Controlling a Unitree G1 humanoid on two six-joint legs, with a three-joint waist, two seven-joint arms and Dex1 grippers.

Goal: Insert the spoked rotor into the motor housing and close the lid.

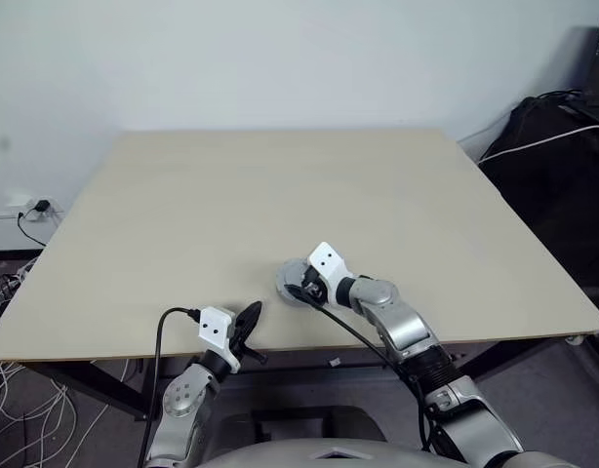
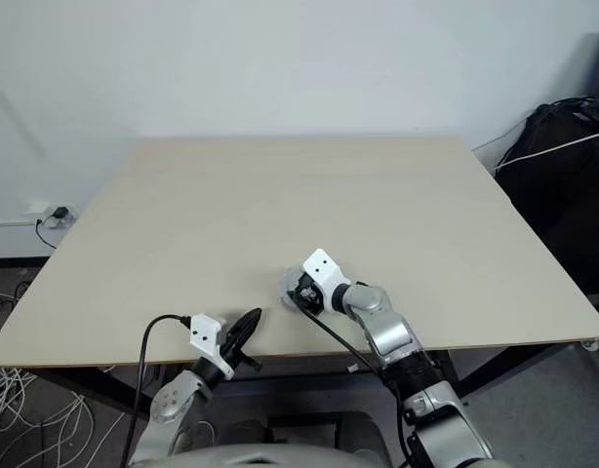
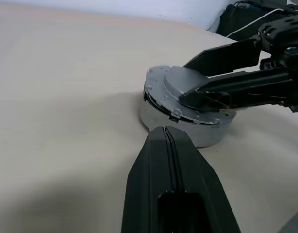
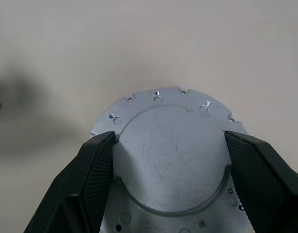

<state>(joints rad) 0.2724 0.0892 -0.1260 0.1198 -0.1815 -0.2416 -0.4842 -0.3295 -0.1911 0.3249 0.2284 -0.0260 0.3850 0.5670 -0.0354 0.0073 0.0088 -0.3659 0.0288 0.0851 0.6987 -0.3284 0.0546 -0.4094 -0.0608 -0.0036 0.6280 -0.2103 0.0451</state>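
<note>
The motor housing point(image 3: 207, 132), a squat silver cylinder, stands on the table point(image 1: 231, 195) near the front edge. The lid point(image 4: 171, 160), a pale silver disc with a smooth raised centre and small holes round its rim, lies on top of it, a little askew in the left wrist view. My right gripper point(image 4: 169, 138) reaches down from the right, and its black fingers point(image 4: 91, 170) press both sides of the lid's raised centre. My left gripper point(image 1: 251, 315) hovers shut and empty by the table's front edge, pointing at the housing from the left. The spoked rotor is hidden.
The pale wooden table stretches far beyond the housing. A black bag with cables point(image 1: 558, 146) stands past the table's right edge. A wall socket with cords point(image 1: 31, 208) sits low on the left, and more cables lie on the floor there.
</note>
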